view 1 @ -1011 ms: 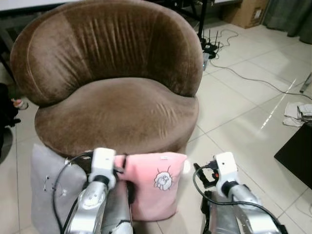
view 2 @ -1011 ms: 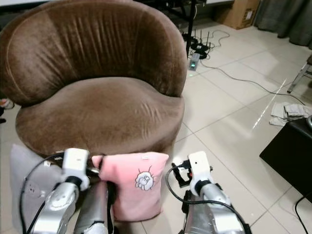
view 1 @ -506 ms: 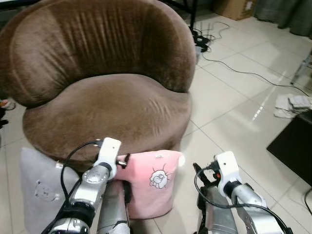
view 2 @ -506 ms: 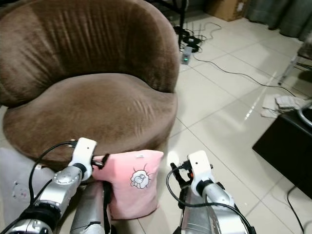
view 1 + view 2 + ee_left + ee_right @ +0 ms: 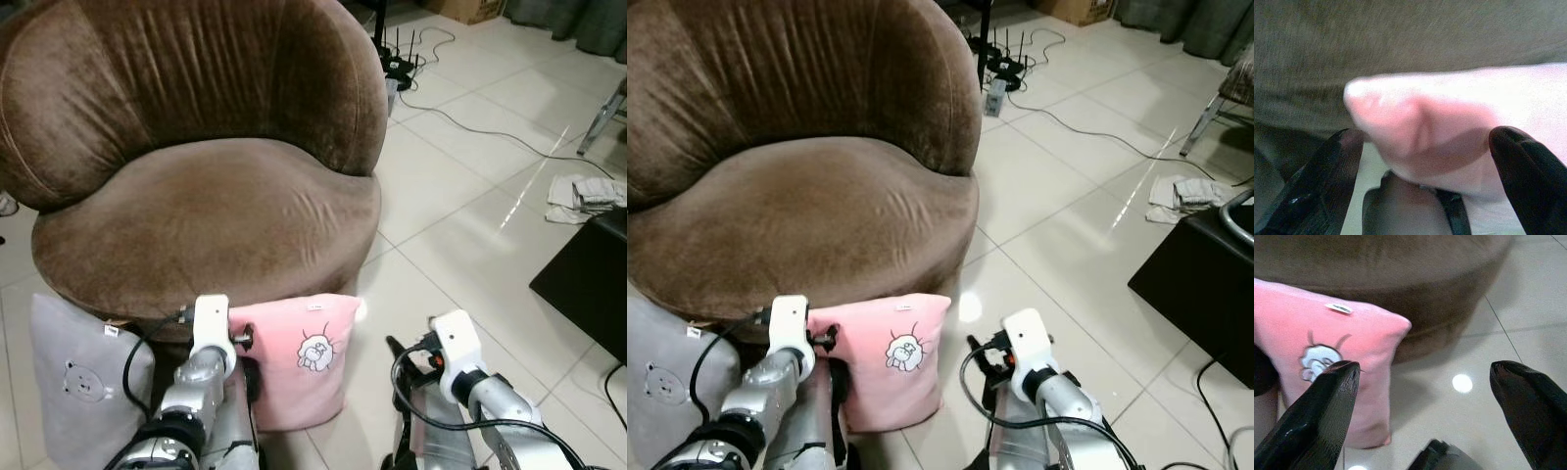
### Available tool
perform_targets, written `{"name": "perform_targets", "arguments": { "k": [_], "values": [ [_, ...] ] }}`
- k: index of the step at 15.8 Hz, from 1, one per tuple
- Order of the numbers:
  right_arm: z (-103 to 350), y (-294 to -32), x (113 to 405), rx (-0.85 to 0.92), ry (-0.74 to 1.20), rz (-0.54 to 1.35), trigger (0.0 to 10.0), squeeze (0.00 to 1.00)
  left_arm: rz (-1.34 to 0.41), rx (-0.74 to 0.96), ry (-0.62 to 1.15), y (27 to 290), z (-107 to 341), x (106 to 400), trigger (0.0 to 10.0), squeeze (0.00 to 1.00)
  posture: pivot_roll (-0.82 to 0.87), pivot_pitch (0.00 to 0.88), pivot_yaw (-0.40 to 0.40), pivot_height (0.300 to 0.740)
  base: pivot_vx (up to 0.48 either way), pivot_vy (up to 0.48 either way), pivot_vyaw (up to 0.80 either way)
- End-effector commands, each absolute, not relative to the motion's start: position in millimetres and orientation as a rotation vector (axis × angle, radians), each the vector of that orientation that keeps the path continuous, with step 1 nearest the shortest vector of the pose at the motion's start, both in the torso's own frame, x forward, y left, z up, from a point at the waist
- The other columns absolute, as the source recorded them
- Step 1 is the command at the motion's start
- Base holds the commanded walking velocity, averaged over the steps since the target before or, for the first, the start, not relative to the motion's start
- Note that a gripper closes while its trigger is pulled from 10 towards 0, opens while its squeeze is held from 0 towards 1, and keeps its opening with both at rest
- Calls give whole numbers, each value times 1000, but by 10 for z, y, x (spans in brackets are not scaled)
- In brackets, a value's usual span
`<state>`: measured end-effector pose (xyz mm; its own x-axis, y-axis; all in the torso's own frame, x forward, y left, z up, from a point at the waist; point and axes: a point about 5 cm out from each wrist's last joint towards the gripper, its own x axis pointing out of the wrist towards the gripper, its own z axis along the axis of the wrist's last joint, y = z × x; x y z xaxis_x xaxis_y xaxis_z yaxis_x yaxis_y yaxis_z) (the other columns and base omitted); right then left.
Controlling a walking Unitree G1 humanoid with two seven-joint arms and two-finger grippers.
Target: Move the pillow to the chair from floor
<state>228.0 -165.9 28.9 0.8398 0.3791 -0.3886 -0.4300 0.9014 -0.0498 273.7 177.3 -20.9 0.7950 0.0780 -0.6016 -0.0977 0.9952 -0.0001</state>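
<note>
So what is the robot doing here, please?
The robot stands before a brown chair to lift a pink pillow off the floor. The pillow stands upright against the chair's base. The left gripper is at the pillow's top corner, fingers open on either side of it. The right gripper is open too, apart from the pillow, above the tiles. A grey pillow leans beside the chair.

We count two pillows: one pink [image 5: 299, 357] and one grey [image 5: 73, 387], both on the floor. We see one brown chair [image 5: 196, 166]. We have two grippers, the left [image 5: 1422, 183] and the right [image 5: 1422, 418]. Beyond them lie one black box [image 5: 593, 289] and one heap of cloth [image 5: 583, 196].
</note>
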Motion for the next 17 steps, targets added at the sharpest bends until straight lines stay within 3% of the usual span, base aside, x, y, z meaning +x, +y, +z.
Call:
{"name": "perform_targets", "arguments": {
  "k": [1,6,12,13,14,17],
  "values": [
    [309,-1628,2246,-148,380,470,10000,0,144,-33,634,1846,-208,2732,10000,1000,-23,116,-2,530,0,0,0],
    [370,-1543,2118,-191,374,579,10000,0,211,-16,556,2156,-96,2803,10000,1000,-83,149,-24,530,0,0,0],
    [512,-1509,1984,-232,351,641,10000,0,94,-103,587,2073,-60,2901,10000,1000,-146,174,-34,530,0,0,0],
    [527,-1499,1954,-231,351,645,10000,0,76,-99,606,2063,-59,2910,10000,447,-151,177,-33,530,0,0,0],
    [534,-1494,1934,-232,353,646,10000,0,65,-102,621,2059,-62,2913,10000,0,-154,179,-32,530,0,0,0],
    [532,-1482,1872,-229,363,647,10000,0,13,-67,656,2041,-61,2925,10000,0,-154,183,-28,530,0,0,0]
  ]
}}
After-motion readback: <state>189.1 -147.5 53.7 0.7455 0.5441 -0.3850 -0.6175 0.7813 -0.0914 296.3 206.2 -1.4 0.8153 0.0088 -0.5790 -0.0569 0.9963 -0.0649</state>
